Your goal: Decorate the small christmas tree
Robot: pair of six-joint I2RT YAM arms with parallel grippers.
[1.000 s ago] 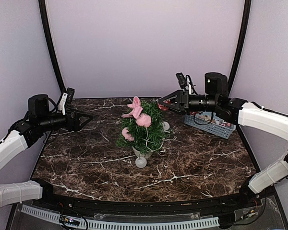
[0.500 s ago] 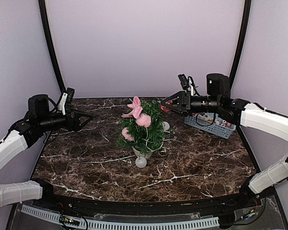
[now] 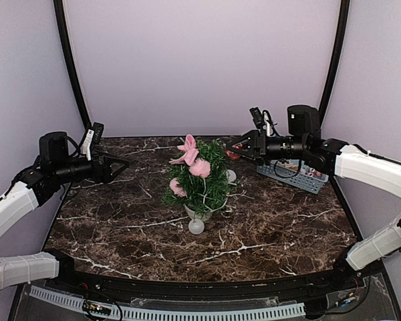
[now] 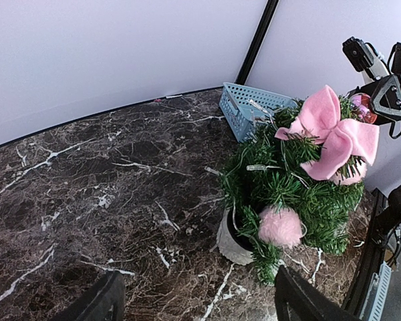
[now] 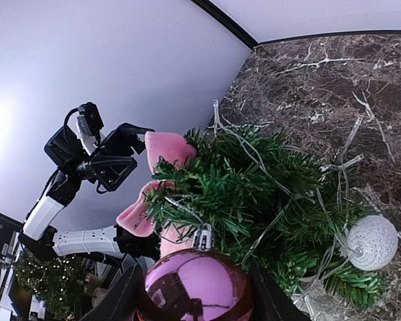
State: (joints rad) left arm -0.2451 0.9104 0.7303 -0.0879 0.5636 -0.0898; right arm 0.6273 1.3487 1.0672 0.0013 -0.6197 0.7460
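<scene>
The small christmas tree (image 3: 202, 179) stands mid-table in a white pot (image 3: 198, 212); it carries a pink bow (image 3: 188, 152), pink pompoms (image 3: 200, 167) and a string of lights. My right gripper (image 3: 235, 148) hovers at the tree's upper right, shut on a shiny pink bauble (image 5: 197, 287). The bauble's silver cap (image 5: 202, 237) points at the branches and its thin loop reaches into them. In the right wrist view the tree (image 5: 267, 194) fills the middle. My left gripper (image 3: 120, 164) hangs open and empty, well left of the tree, and its wrist view shows the tree (image 4: 291, 194) off to the right.
A blue basket (image 3: 294, 172) with small items sits at the back right, behind the right gripper. One white ball (image 3: 196, 226) lies on the marble in front of the pot. Another (image 3: 231, 176) hangs at the tree's right side. Dark arch posts rise at both rear corners.
The right gripper has drifted slightly to the right with the bauble, backing a little from the treetop. The left arm and the tree have not moved.
</scene>
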